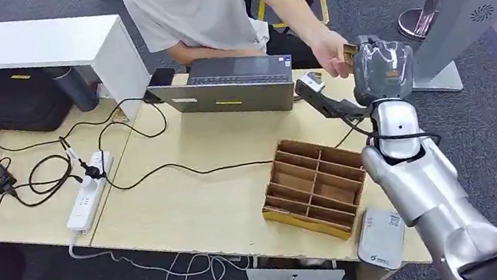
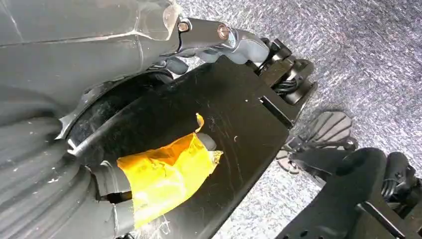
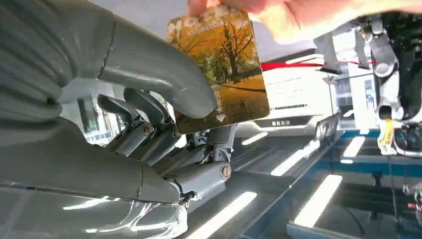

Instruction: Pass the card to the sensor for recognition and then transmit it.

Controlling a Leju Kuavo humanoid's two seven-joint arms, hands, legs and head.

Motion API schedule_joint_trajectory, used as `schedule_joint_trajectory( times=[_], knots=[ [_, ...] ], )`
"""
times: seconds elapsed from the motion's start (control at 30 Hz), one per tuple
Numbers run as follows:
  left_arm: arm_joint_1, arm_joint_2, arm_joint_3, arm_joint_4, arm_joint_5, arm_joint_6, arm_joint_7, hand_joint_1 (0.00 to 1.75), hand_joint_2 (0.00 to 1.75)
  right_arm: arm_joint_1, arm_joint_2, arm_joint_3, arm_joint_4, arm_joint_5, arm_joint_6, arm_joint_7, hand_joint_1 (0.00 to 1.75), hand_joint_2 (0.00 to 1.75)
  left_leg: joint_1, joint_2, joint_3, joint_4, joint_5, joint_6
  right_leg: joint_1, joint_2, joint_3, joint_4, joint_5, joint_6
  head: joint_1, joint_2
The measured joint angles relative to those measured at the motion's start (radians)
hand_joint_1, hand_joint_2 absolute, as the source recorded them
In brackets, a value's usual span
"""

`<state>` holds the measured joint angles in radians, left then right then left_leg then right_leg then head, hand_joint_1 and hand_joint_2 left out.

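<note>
My right hand (image 1: 383,68) is raised over the far right part of the table and pinches a card (image 1: 350,50) with an autumn-tree picture. In the right wrist view the thumb (image 3: 164,74) presses the card (image 3: 224,64) against the fingers. A person's hand (image 1: 329,53) reaches across the table, and its fingers (image 3: 278,12) grip the card's opposite edge. The small sensor (image 1: 310,86) on a black stand sits just below and left of the card. My left hand (image 2: 214,40) hangs at my side above the carpet, fingers stretched out, holding nothing.
A wooden divided organizer (image 1: 315,186) lies near the table's (image 1: 194,193) front right, with a white box (image 1: 381,237) at the edge. A grey device (image 1: 234,86) sits before the person. A power strip (image 1: 88,192) with cables and a black bag (image 1: 20,100) lie left.
</note>
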<state>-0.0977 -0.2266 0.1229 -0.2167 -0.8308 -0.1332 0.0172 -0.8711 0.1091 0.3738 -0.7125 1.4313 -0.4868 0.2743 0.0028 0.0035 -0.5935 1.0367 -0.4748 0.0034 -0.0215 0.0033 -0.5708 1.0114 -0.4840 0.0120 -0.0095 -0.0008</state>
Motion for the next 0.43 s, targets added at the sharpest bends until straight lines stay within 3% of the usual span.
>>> schedule_joint_trajectory(
  times=[0.17, 0.43],
  knots=[
    [-0.003, -0.001, 0.026, 0.0, 0.035, -0.042, 0.006, 0.0, 1.75, -0.016, 0.01, 0.0, 0.053, -0.01, 0.005, 0.001, 0.0, 1.75, 0.0, 0.0, -0.001, 0.0, 0.0, 0.0, 0.0, 0.0, -0.001, 0.0, 0.0, 0.0, 0.0, 0.0],
    [-0.003, -0.002, 0.039, 0.0, 0.027, -0.011, 0.006, 0.0, 1.75, 0.004, -0.029, -0.003, 0.083, 0.01, 0.013, 0.042, 0.0, 1.75, 0.0, 0.0, -0.001, 0.0, 0.0, 0.0, 0.0, 0.0, -0.001, 0.0, 0.0, 0.0, 0.0, 0.0]
  ],
)
